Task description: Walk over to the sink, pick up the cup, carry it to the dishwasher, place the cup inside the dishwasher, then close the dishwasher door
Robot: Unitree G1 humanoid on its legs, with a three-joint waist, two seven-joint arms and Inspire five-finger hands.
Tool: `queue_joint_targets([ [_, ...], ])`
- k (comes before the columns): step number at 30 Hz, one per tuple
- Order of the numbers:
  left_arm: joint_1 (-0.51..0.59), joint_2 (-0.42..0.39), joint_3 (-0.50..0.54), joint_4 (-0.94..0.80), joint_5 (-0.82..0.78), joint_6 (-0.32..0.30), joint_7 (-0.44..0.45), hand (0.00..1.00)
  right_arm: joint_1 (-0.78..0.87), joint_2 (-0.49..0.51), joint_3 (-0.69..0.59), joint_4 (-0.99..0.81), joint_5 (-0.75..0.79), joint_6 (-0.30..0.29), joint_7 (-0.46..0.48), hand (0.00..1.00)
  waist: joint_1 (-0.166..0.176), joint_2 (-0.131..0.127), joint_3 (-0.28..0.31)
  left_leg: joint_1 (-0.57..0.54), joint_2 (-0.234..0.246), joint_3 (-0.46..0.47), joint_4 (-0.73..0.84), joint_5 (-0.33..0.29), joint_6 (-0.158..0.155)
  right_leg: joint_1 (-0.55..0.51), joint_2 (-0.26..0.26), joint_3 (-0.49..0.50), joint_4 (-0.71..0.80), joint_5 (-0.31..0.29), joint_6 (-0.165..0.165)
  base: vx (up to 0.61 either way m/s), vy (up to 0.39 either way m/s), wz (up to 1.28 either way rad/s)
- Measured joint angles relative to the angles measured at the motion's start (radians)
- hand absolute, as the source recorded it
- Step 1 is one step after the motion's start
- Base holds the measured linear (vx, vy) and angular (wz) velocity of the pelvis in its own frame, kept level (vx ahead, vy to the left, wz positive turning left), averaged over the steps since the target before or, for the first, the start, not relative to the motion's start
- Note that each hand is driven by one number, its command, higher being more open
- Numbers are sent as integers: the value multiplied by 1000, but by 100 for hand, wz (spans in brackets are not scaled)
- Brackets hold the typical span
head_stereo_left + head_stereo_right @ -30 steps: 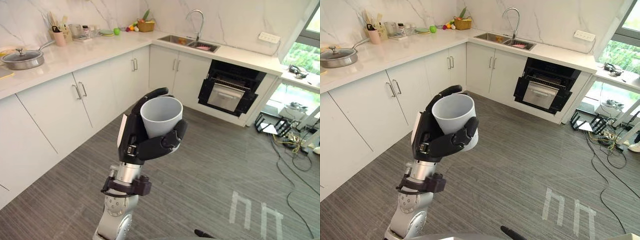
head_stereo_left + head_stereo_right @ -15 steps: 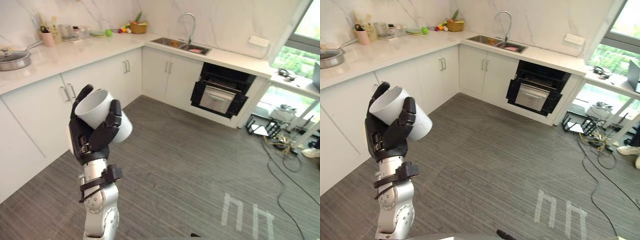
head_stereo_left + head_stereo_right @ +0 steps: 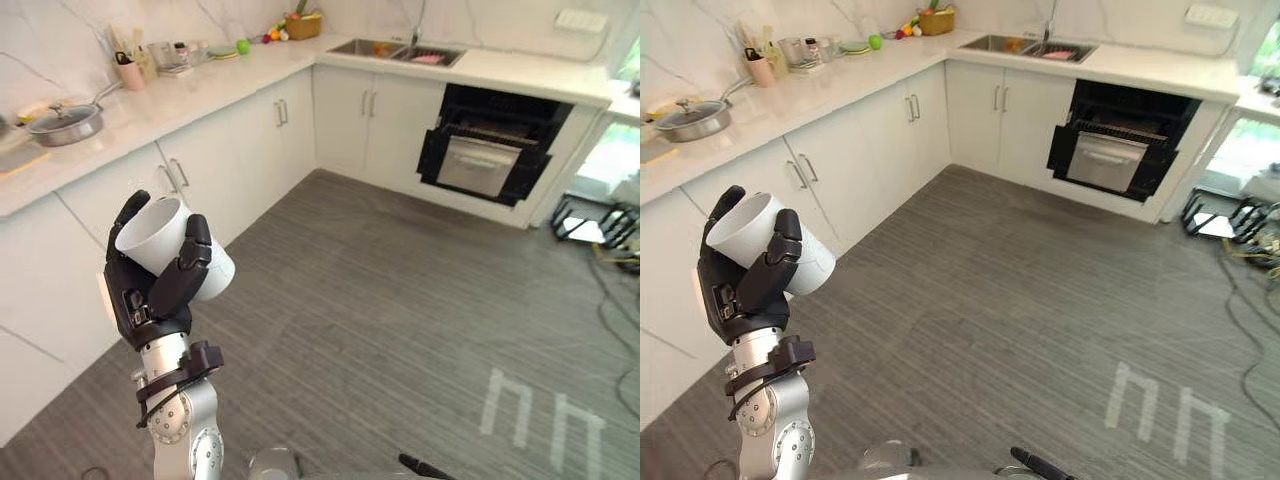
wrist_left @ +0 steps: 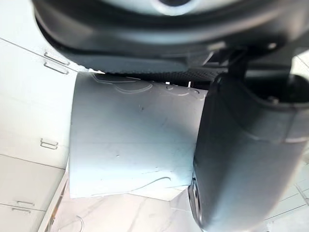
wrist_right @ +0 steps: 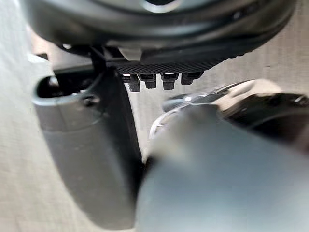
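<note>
Fingers (image 3: 188, 272) of left hand (image 3: 145, 305): curled round white cup (image 3: 160, 232), gripping it from both sides. Cup tilted, mouth up and leftward, raised in front of white cabinets (image 3: 230, 150). Part of cup wall hidden behind fingers. Right hand (image 5: 87, 145): high over floor, grasp not readable. Grey striped floor (image 3: 400, 300). White counter (image 3: 250, 75) along wall, with pan (image 3: 65, 122) on it and sink (image 3: 395, 48) near corner. Dark dishwasher (image 3: 490, 155) beyond, door hanging open, well apart from cup.
</note>
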State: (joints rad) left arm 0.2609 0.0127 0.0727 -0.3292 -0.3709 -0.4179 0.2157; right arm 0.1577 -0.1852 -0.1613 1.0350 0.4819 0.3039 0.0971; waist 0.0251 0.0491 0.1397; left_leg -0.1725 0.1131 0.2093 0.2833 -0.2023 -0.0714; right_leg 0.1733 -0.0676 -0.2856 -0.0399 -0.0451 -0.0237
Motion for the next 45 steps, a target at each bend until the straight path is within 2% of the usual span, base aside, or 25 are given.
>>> queue_joint_targets([
  [1,4,-10,-2,-1,1,0,-2,0,2,-6,-5,3,-6,-1,11,100,9,22,-12,-12,13,-36,-58,4,-13,13,26,10,-9,-1,6,199,125,-9],
  [2,6,-25,-4,-3,3,-3,-10,0,-3,-32,-11,11,-6,-2,27,100,10,65,-7,-57,56,-70,-8,78,-57,-22,63,76,136,-45,2,312,113,4],
  [3,7,-21,-10,28,7,-13,-19,0,2,-21,-13,27,-12,-7,14,100,9,42,-2,-61,40,-83,59,101,-40,-1,45,83,171,-126,29,320,135,10],
  [4,18,-22,-9,42,6,-11,-18,0,3,-19,-14,33,-12,-5,11,100,13,33,-8,-56,34,-88,72,102,-34,12,35,85,172,-137,33,304,174,7],
  [6,26,-25,-2,107,-7,-11,-19,0,2,-7,-21,37,-14,3,8,100,24,22,-23,-10,-17,-66,53,156,42,19,-21,99,226,-194,79,279,216,-13],
  [9,18,-8,-15,128,-54,0,-31,0,28,28,-45,36,-6,-9,-33,100,25,-34,-76,30,-114,-40,1,137,87,-6,-121,87,348,-232,116,367,215,4],
  [11,-2,4,-49,117,-64,8,-35,0,30,37,-75,29,10,-17,-43,100,19,-45,-67,93,-130,-37,-8,111,100,-61,-169,76,563,-203,150,399,202,4],
  [12,-8,17,-63,91,-63,19,-41,0,26,43,-83,26,27,-22,-44,100,18,-60,-56,142,-147,-37,-26,90,111,-101,-210,53,700,-167,143,347,155,-4],
  [13,-8,46,-112,51,-58,26,-44,0,35,47,-91,6,35,-39,-46,100,6,-65,-55,224,-162,-37,-91,82,120,-165,-258,47,888,-39,91,342,135,-4],
  [14,-12,56,-126,40,-52,25,-44,0,38,47,-91,1,37,-44,-46,100,0,-63,-57,249,-161,-41,-113,80,124,-190,-260,56,940,-31,85,269,92,-2],
  [17,-82,82,-158,19,2,23,-38,0,16,73,-102,-29,47,-52,-22,100,-41,-58,-56,314,-137,-62,-183,81,117,-347,-194,40,965,-168,77,350,30,15],
  [19,-124,74,-171,20,3,25,-31,0,7,83,-108,-50,48,-49,-10,100,-54,-48,-48,355,-104,-64,-203,66,95,-421,-123,0,771,-190,71,392,-33,9],
  [23,-149,46,-216,21,-1,32,-26,0,33,91,-107,-113,48,-16,-15,100,-67,-32,-35,431,-41,-95,-184,-9,47,-433,5,129,308,-43,84,462,-128,33],
  [25,-142,41,-239,21,-1,32,-31,0,56,103,-106,-144,48,-10,-15,100,-68,-59,-26,479,-46,-121,-135,-98,10,-422,-24,179,322,44,93,507,-252,56],
  [26,-115,29,-252,25,-1,31,-33,0,55,91,-109,-155,49,-8,-15,100,-69,-44,-14,511,-24,-127,-100,-150,-14,-422,-13,168,413,92,56,578,-314,37],
  [27,-93,4,-270,26,-2,32,-43,0,53,58,-95,-171,47,0,-13,100,-68,5,-24,509,25,-127,-73,-177,-30,-432,19,139,464,27,34,553,-307,27],
  [31,-84,-13,-276,26,-6,31,-84,0,21,47,-63,-183,46,46,-17,100,-59,4,-20,449,67,-137,109,-127,11,-426,45,103,534,-92,14,398,-297,14],
  [32,-79,-22,-278,26,-13,31,-86,0,23,44,-65,-186,46,57,-23,100,-49,13,-9,352,103,-147,349,-69,-4,-372,66,100,504,-106,11,325,-228,-8],
  [33,-73,-40,-283,24,-14,31,-89,0,40,35,-58,-208,46,68,-34,100,-41,26,-5,238,143,-179,588,75,-17,-310,99,93,455,-109,6,319,-181,-7],
  [34,-65,-49,-284,18,-14,31,-90,0,48,29,-44,-222,46,70,-39,100,-36,25,-3,185,159,-185,692,129,-38,-278,112,94,431,-112,1,341,-119,-3],
  [36,-42,-53,-285,8,-16,29,-106,0,83,24,-19,-242,49,73,-55,100,-21,24,-6,20,181,-138,886,77,6,-162,135,94,344,-120,-21,392,-73,1],
  [38,-35,-44,-271,6,-26,24,-128,0,82,15,-2,-226,59,79,-60,100,-8,20,-10,-50,175,-64,769,15,33,-97,135,99,276,-110,-41,366,-35,-6],
  [41,-33,-19,-244,13,-45,23,-136,0,34,3,19,-133,70,88,-59,100,6,2,-15,-9,64,-17,179,19,25,-27,102,147,201,-96,-31,393,69,-40],
  [44,-18,-10,-241,25,-46,17,-136,0,0,5,22,-79,69,88,-48,100,18,-10,-26,40,-32,-131,-124,227,3,9,68,223,152,-105,7,454,204,-65],
  [45,-22,-10,-257,50,-45,7,-136,0,-8,12,20,-67,64,84,-46,100,13,-14,-32,54,-53,-130,-117,267,52,22,50,240,144,-121,31,394,194,-34],
])
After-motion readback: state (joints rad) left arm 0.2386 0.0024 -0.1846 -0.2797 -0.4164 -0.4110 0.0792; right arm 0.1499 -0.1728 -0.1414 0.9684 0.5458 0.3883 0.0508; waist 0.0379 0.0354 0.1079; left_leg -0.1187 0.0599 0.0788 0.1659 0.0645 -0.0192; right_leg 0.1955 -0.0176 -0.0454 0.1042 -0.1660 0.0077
